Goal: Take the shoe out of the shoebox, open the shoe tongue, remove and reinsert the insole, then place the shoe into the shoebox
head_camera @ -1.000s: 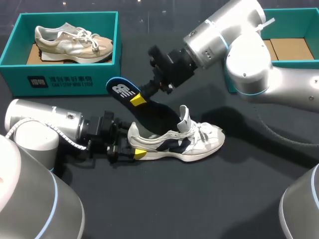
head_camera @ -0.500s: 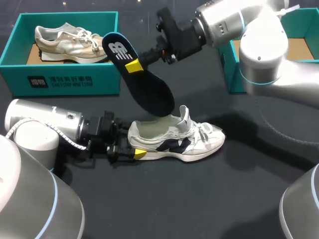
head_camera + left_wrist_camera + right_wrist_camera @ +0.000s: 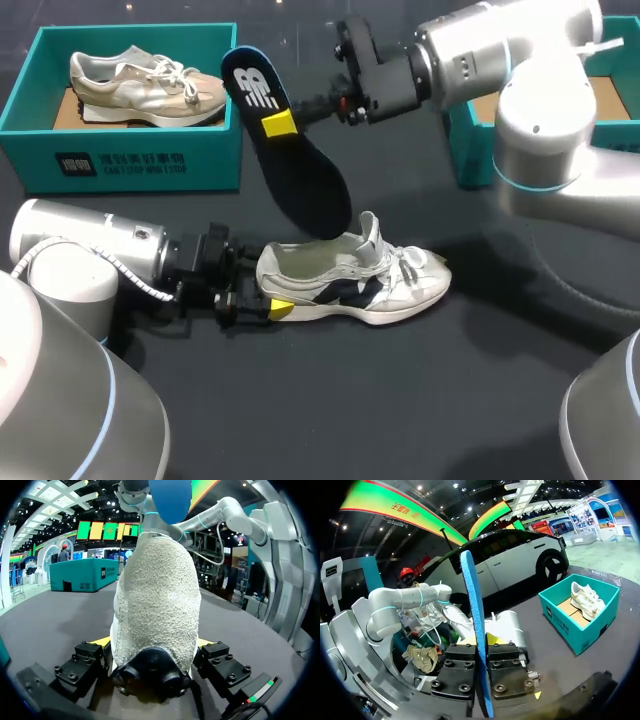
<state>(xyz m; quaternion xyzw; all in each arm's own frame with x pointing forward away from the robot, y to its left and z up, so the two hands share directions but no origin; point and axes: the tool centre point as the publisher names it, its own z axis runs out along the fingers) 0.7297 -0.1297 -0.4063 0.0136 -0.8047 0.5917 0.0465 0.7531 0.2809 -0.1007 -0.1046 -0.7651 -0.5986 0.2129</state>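
Note:
A white and navy shoe [image 3: 350, 278] lies on its sole on the black table, toe pointing right and tongue raised. My left gripper [image 3: 268, 302] is shut on its heel; in the left wrist view the heel [image 3: 155, 605] fills the gap between the two fingers. My right gripper [image 3: 285, 118] is shut on a dark insole [image 3: 295, 170] with a white logo, near its heel end. The insole hangs tilted in the air, its toe end just above the shoe's opening. In the right wrist view the insole [image 3: 472, 630] stands edge-on between the fingers of the right gripper [image 3: 479, 647].
A teal shoebox [image 3: 130, 165] at the back left holds a beige shoe [image 3: 145, 85]. A second teal box [image 3: 585, 95] stands at the back right, partly behind my right arm. Bare black table lies in front of the shoe.
My right gripper has lifted the insole up and back, and its toe end has come out of the shoe. The left arm and the shoe have stayed still.

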